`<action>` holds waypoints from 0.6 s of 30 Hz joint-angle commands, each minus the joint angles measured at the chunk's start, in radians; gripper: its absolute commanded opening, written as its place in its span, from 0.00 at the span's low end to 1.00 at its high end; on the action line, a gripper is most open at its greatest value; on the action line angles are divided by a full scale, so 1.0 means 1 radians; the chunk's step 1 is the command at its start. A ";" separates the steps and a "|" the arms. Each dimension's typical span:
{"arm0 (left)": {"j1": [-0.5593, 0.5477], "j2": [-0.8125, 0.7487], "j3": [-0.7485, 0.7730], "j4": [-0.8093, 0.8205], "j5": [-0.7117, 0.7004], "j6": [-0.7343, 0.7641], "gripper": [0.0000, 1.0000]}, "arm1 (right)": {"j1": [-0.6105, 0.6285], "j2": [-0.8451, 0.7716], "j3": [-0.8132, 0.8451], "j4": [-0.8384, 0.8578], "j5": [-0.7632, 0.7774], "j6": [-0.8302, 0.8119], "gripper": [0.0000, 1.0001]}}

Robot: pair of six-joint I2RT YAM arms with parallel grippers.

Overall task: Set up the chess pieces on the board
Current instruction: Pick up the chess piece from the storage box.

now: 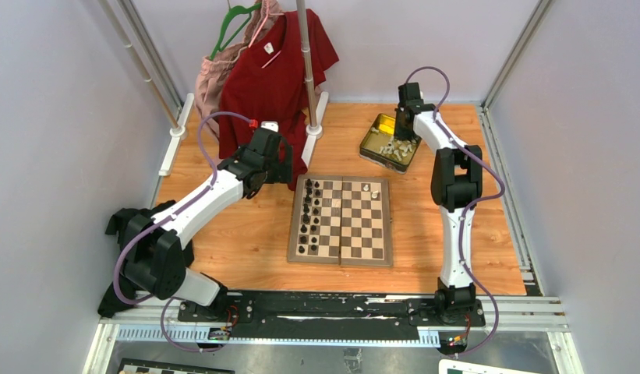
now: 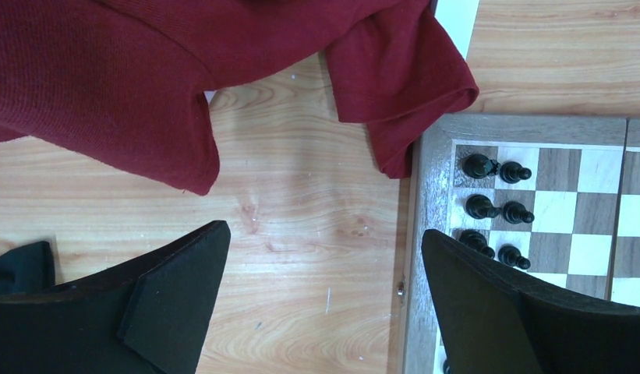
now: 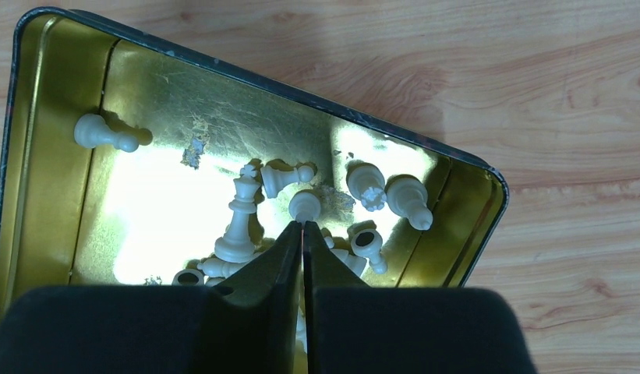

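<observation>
The board (image 1: 340, 261) lies mid-table, with black pieces (image 1: 307, 218) along its left columns and two white chess pieces (image 1: 368, 188) near its far edge. Several white chess pieces (image 3: 240, 222) lie loose in the gold tin (image 3: 59, 195). My right gripper (image 3: 302, 226) reaches into the tin (image 1: 388, 140), and its tips are pinched on the narrow end of one white piece (image 3: 305, 205). My left gripper (image 2: 324, 231) hangs wide open over bare wood just left of the board's far left corner (image 2: 429, 156), holding nothing.
A red shirt (image 1: 274, 78) and a pink garment (image 1: 215, 78) hang from a rack pole (image 1: 307, 62) at the back; the shirt's hem (image 2: 106, 78) drapes to the table beside the left gripper. Metal frame rails run along both table sides.
</observation>
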State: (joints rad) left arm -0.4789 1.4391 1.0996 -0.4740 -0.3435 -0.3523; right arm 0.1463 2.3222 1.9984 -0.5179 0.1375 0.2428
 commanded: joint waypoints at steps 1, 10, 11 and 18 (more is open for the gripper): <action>0.006 0.010 0.019 -0.002 -0.005 0.003 1.00 | -0.017 0.009 0.024 -0.012 -0.002 -0.010 0.06; 0.006 0.011 0.027 -0.003 -0.003 0.006 1.00 | -0.017 -0.005 0.000 -0.011 -0.007 -0.006 0.24; 0.006 0.012 0.027 -0.004 -0.003 0.007 1.00 | -0.017 -0.006 -0.004 -0.012 -0.007 -0.005 0.27; 0.007 0.028 0.045 -0.008 -0.003 0.010 1.00 | -0.018 0.013 0.010 -0.010 -0.007 -0.011 0.33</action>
State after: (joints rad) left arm -0.4789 1.4494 1.1053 -0.4751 -0.3435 -0.3515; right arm 0.1440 2.3222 1.9980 -0.5175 0.1329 0.2398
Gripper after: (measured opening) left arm 0.997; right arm 0.326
